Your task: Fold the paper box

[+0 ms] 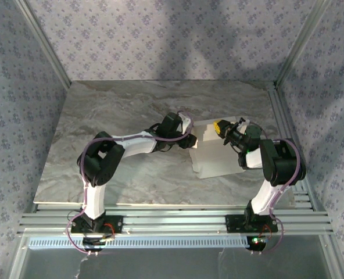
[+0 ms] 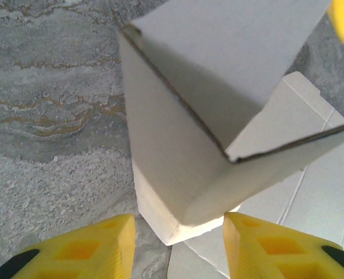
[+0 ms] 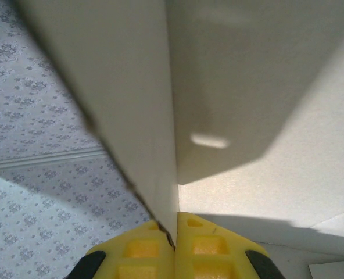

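White and thin, the creased cardboard box blank [image 1: 210,160] lies on the grey marbled tabletop [image 1: 125,110] between the two arms, with one panel raised. The right arm's yellow pincer [image 3: 175,232] is pressed together on that panel's edge. The left arm's yellow pincer [image 2: 178,232] stands spread, the folded corner just ahead between its fingers, so the left arm seems best placed to press the fold.

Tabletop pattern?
Grey marble with tan veining on the table, clearest in left wrist view.
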Robot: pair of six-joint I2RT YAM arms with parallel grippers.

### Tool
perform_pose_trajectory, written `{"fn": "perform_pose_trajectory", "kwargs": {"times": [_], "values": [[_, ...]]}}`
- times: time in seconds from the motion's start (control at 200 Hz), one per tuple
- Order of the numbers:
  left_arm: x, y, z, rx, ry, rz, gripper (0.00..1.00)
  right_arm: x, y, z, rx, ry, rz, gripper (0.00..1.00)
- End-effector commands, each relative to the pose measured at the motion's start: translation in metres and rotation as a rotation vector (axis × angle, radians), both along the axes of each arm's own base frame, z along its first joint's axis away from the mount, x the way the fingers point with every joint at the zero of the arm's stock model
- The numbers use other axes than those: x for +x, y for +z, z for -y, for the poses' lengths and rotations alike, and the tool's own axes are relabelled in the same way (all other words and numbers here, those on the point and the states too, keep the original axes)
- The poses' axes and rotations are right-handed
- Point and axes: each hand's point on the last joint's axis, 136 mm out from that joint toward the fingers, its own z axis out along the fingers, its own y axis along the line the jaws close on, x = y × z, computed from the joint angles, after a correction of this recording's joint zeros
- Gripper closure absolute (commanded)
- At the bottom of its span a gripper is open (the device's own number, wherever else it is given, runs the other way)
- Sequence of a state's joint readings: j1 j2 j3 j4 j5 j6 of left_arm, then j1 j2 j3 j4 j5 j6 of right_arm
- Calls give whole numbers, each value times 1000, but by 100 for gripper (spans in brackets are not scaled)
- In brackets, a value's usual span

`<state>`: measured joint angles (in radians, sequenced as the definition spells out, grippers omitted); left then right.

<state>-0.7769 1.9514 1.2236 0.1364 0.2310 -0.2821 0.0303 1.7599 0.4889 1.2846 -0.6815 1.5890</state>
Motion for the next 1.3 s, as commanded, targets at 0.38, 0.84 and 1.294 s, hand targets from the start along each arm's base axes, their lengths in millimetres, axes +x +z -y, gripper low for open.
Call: {"fn": "perform_pose_trajectory", "kwargs": {"times": [0.38, 0.84, 1.294], "values": [[10, -7, 5, 27, 53, 57, 59, -1, -6, -4, 13, 23, -21, 100], [24, -8, 12, 57, 88, 85, 58, 2, -4, -7, 20, 33, -19, 100], [34, -16, 12, 117, 157, 102, 75, 4, -4, -7, 27, 30, -20, 100]]}}
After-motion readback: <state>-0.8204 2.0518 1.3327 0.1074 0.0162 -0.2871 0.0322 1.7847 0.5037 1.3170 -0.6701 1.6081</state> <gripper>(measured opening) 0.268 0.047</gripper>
